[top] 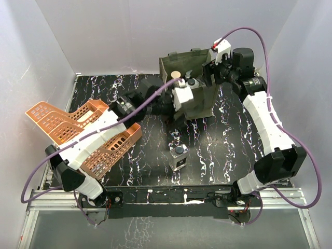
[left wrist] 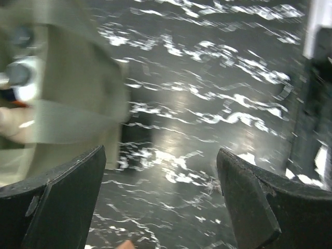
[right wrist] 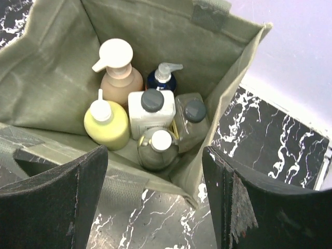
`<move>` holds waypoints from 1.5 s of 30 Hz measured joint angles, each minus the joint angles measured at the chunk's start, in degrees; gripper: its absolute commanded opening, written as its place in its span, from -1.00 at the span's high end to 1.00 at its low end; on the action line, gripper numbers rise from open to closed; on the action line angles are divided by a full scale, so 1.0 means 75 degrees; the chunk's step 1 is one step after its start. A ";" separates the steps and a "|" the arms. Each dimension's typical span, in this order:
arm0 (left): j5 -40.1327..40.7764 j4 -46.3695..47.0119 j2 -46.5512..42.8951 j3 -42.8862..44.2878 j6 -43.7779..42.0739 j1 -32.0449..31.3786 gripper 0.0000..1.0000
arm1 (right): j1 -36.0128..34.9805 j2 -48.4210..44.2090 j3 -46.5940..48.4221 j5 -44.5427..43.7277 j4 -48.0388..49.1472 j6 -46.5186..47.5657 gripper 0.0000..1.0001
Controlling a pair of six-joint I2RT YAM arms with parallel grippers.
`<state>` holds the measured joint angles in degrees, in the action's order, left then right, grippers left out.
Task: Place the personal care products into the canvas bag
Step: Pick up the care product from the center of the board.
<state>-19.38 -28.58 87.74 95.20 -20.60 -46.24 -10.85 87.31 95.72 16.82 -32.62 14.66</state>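
Observation:
The olive canvas bag [top: 175, 60] stands open at the back middle of the table. Several personal care products stand inside it: a tan pump bottle [right wrist: 121, 79], a dark blue pump bottle [right wrist: 161, 79], a white bottle [right wrist: 150, 118], a yellow-green one [right wrist: 108, 127], and two clear ones [right wrist: 155, 153] [right wrist: 191, 124]. A square clear bottle [top: 179, 157] stands alone on the table in front of the bag. My left gripper [top: 179, 101] [left wrist: 161, 155] is open and empty beside the bag's [left wrist: 78, 88] near side; its view is blurred. My right gripper [top: 209, 72] [right wrist: 154, 155] hangs open over the bag's [right wrist: 155, 31] edge.
Two orange lattice baskets [top: 52, 116] [top: 116, 148] lie at the left, partly under my left arm. White walls close in the black marbled table [top: 218, 150] on the left, back and right.

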 measured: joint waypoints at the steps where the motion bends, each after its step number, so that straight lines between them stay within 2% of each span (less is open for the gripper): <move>1: -0.0076 -0.0134 -0.0090 -0.0160 -0.0050 -0.0227 -0.74 | 0.0000 -0.0085 -0.0157 -0.0061 0.0073 -0.0029 -0.52; 9: -0.0312 -0.0635 -0.0525 -0.1597 -0.0154 -0.1760 -0.80 | 0.0000 -0.0918 -0.1247 -0.0079 0.0420 -0.0227 -0.52; 14: 0.0146 -0.0347 -0.0653 -0.2509 0.0047 -0.1880 -0.91 | -0.0003 -0.1247 -0.1460 -0.0029 0.0527 -0.0350 -0.53; 20: 0.0589 -0.0064 -0.0697 -0.3153 0.0443 -0.1865 -0.93 | -0.0003 -0.1565 -0.1580 -0.0050 0.0562 -0.0452 -0.53; 26: 0.0819 0.0338 -0.0676 -0.3217 0.0813 -0.1862 -0.67 | -0.0003 -0.1807 -0.1792 0.0009 0.0527 -0.0600 -0.53; 38: 0.0653 0.0405 -0.0221 -0.3220 0.1239 -0.1862 -0.32 | -0.0003 -0.1821 -0.2060 -0.0055 0.0513 -0.0510 -0.53; 41: 0.0609 0.0393 -0.0216 -0.3267 0.1268 -0.1862 -0.12 | -0.0003 -0.1824 -0.2148 -0.0055 0.0525 -0.0431 -0.53; 45: 0.0565 0.0391 -0.0163 -0.3264 0.1236 -0.1859 0.25 | -0.0003 -0.1827 -0.2180 -0.0064 0.0551 -0.0341 -0.53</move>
<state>-15.14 -25.65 86.52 70.72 -11.33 -60.18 -10.87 73.60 79.37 16.34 -28.49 12.10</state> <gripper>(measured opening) 0.512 0.764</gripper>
